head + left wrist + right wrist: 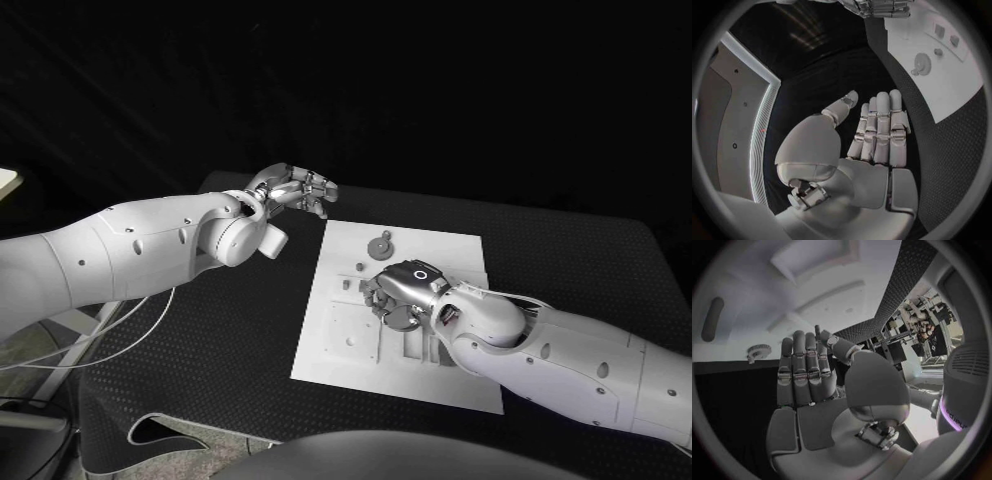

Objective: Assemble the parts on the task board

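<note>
The white task board (352, 352) lies in the middle of the black table. A round grey gear-like part (381, 245) sits near its far edge, with small parts (351, 283) and cut-outs below it. My right hand (402, 295) hovers low over the board's middle; the right wrist view shows its fingers (804, 367) straight and side by side, holding a small part, with the gear part (757, 351) beyond them on the board (761, 300). My left hand (296, 189) is raised off the board's far left corner, its fingers (882, 125) straight and empty. The board (957, 85) and round part (922, 64) lie beside it.
Black textured matting (216, 340) covers the table around the board. White cables (101, 335) hang off the left edge below my left arm. The matting on the far right (577, 250) is bare.
</note>
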You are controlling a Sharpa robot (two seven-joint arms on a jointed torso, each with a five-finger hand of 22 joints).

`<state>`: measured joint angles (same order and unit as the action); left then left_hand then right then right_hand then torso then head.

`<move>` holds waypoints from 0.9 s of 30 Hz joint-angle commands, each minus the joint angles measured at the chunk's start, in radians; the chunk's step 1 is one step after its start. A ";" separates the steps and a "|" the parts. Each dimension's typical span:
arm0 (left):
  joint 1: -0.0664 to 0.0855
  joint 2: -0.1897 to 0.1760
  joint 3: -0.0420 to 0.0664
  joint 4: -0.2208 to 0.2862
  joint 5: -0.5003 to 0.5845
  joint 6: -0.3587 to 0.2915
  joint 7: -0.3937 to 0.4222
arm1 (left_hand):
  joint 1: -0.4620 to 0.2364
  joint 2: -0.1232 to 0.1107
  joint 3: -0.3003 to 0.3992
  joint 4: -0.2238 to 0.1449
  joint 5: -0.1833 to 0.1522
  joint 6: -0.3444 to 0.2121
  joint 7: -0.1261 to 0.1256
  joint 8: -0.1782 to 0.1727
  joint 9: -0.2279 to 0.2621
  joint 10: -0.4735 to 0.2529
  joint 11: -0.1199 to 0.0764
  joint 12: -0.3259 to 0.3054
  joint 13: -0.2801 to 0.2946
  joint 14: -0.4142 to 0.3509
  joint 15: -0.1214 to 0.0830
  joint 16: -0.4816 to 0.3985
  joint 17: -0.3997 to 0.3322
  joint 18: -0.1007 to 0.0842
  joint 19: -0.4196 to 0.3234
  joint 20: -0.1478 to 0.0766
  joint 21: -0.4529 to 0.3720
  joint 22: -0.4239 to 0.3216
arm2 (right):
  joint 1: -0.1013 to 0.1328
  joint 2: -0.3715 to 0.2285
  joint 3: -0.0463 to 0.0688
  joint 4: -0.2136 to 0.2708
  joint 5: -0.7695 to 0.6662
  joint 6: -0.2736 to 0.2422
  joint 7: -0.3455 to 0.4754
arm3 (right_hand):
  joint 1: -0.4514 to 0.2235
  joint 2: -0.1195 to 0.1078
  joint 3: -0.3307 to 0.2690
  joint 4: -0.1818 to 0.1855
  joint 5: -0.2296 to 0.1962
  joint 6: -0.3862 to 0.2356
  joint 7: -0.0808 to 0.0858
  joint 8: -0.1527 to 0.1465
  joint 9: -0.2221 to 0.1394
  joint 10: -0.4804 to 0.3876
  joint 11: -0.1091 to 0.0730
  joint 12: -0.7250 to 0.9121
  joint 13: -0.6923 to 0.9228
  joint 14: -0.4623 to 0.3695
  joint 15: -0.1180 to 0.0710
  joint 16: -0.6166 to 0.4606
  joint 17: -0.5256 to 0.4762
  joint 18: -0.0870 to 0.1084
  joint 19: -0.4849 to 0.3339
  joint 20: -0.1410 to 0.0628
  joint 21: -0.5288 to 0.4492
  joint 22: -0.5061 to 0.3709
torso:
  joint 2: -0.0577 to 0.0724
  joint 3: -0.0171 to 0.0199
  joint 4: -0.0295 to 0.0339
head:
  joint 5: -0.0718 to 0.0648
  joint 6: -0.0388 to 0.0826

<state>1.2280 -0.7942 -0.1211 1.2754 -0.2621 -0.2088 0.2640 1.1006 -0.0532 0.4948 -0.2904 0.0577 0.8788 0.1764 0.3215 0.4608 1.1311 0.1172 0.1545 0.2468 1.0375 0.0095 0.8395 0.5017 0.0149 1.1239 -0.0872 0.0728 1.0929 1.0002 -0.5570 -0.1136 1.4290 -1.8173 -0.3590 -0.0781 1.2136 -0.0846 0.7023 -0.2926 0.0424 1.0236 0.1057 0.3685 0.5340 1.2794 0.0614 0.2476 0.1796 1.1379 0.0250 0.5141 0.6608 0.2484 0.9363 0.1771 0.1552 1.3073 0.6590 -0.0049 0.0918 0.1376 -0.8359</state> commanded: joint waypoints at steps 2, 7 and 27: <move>0.001 0.005 0.001 0.001 0.006 0.011 0.006 | 0.004 0.005 -0.007 0.001 -0.003 -0.007 -0.003 -0.004 -0.001 -0.005 0.000 -0.003 -0.001 0.006 0.002 -0.006 0.001 0.012 0.004 0.001 -0.006 -0.002 | -0.009 0.007 -0.001 0.003 -0.005 0.010 0.012 | -0.006 -0.002 0.006 0.000 0.007 0.005 0.001 0.003 0.001 0.003 -0.001 -0.002 0.001 0.008 -0.001 -0.004 0.001 0.013 0.006 -0.001 -0.003 0.010 | 0.000 0.0007 -0.0008 | 0.058 -0.008; 0.001 0.008 0.001 0.001 0.006 0.010 0.006 | 0.004 0.005 -0.007 0.001 -0.003 -0.007 -0.003 -0.004 -0.001 -0.005 0.000 -0.003 -0.001 0.006 0.002 -0.007 0.002 0.012 0.004 0.001 -0.006 -0.003 | -0.015 0.012 -0.001 -0.002 -0.005 0.011 0.013 | -0.006 -0.002 0.006 0.000 0.007 0.005 0.001 0.003 0.001 0.003 -0.001 -0.002 0.001 0.008 -0.001 -0.004 0.001 0.013 0.006 -0.001 -0.003 0.010 | -0.001 -0.0006 0.0020 | 0.090 -0.014; 0.001 0.011 0.001 -0.001 0.006 0.010 0.006 | 0.005 0.005 -0.008 0.001 -0.003 -0.007 -0.003 -0.004 -0.001 -0.005 0.000 -0.003 -0.001 0.006 0.002 -0.008 0.003 0.012 0.005 0.001 -0.005 -0.004 | -0.026 0.023 -0.005 -0.021 0.001 0.030 0.019 | -0.008 0.000 0.006 0.000 0.007 0.003 0.002 0.001 0.003 0.002 0.000 -0.004 0.003 0.007 0.000 -0.006 0.002 0.013 0.005 -0.001 -0.006 0.011 | -0.001 0.0008 0.0001 | 0.097 -0.035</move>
<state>1.2283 -0.7851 -0.1210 1.2731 -0.2621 -0.2089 0.2627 1.1006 -0.0532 0.4921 -0.2877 0.0577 0.8788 0.1764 0.3215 0.4609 1.1314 0.1169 0.1545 0.2470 1.0376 0.0094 0.8356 0.5035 0.0150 1.1239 -0.0872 0.0728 1.0902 0.9757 -0.5360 -0.1180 1.4092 -1.8143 -0.3443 -0.0696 1.2136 -0.0847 0.7023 -0.2926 0.0424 1.0236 0.1057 0.3657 0.5365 1.2792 0.0615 0.2475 0.1814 1.1379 0.0250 0.5141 0.6616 0.2484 0.9363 0.1770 0.1552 1.3079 0.6581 -0.0048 0.0913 0.2335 -0.8674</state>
